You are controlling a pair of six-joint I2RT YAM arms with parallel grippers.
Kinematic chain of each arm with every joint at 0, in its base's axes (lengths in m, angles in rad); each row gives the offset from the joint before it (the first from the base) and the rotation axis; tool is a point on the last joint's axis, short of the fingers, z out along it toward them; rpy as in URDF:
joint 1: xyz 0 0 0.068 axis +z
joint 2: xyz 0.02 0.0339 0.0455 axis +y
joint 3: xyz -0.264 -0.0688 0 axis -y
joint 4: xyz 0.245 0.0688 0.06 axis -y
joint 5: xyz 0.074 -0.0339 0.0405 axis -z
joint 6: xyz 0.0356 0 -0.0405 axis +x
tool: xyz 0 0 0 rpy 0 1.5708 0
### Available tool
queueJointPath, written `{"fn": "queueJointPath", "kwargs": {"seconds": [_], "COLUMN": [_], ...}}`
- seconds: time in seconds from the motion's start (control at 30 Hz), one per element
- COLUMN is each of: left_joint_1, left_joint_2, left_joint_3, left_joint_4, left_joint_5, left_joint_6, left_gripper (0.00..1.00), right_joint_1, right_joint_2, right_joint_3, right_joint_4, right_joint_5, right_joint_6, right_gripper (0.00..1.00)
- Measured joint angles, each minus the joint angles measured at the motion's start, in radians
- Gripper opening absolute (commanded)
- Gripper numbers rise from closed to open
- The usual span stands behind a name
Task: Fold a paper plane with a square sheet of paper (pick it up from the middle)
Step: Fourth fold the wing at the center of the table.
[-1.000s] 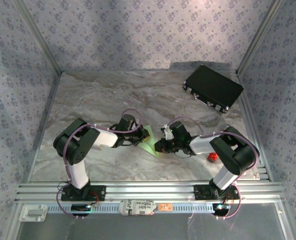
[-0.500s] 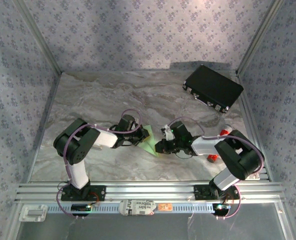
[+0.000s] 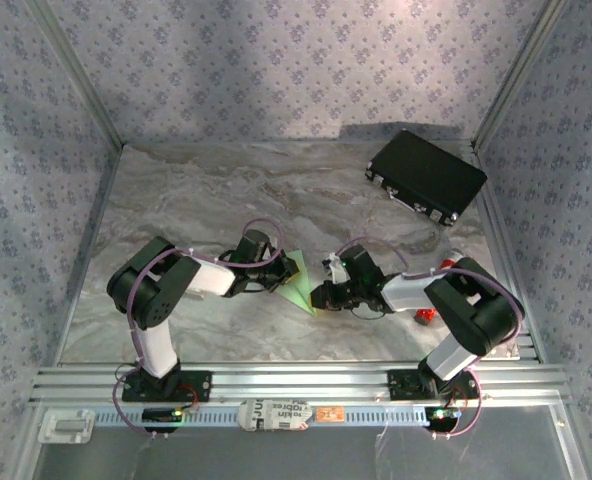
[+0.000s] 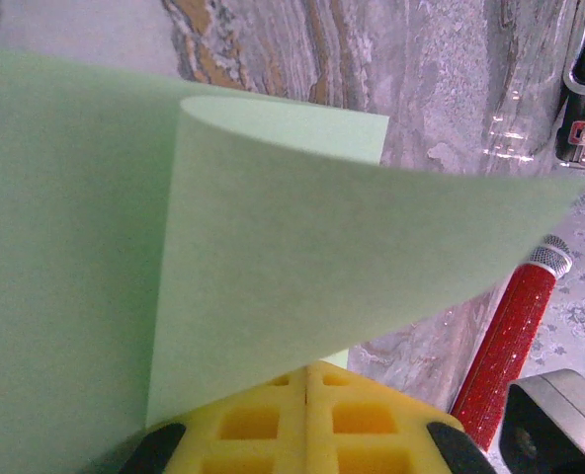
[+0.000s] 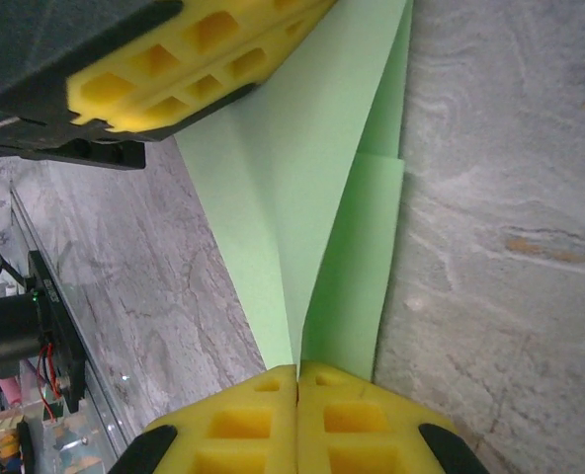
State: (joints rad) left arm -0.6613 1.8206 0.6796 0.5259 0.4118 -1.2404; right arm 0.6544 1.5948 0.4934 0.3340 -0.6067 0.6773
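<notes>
At the middle of the table [image 3: 196, 190] we hold the paper [image 3: 298, 282] between both arms, a creased pale green shape with its point toward the near edge. Our left gripper [image 4: 307, 390] is pinched closed on its left side, and our right gripper [image 5: 297, 395] is pinched closed on the pointed end. The crease runs from one gripper to the other, so we judge neither arm nearer for the next fold.

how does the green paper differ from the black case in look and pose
The green paper is pale, thin and curled, pinched between the left gripper and the right gripper. The black case is dark, boxy and larger, lying flat on the table at the far right, with neither gripper on it.
</notes>
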Motion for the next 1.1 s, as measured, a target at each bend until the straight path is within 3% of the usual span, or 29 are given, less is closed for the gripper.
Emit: {"fn": "queueJointPath", "kwargs": {"seconds": [0.53, 0.93, 1.1], "left_joint_1": [-0.001, -0.001, -0.001], "left_joint_2": [0.0, 0.0, 0.0], "left_joint_3": [-0.002, -0.002, -0.002], "left_joint_4": [0.003, 0.003, 0.003], "left_joint_5": [0.0, 0.0, 0.0], "left_joint_6": [0.0, 0.0, 0.0], "left_gripper": [0.03, 0.03, 0.03], "right_joint_1": [0.003, 0.011, 0.011], "right_joint_2": [-0.037, -0.039, -0.05], "right_joint_3": [-0.008, -0.004, -0.024], "right_joint_4": [-0.07, -0.096, -0.064], "right_joint_5": [-0.001, 0.03, 0.031], "right_joint_6": [-0.02, -0.028, -0.023], "right_gripper": [0.15, 0.07, 0.14]}}
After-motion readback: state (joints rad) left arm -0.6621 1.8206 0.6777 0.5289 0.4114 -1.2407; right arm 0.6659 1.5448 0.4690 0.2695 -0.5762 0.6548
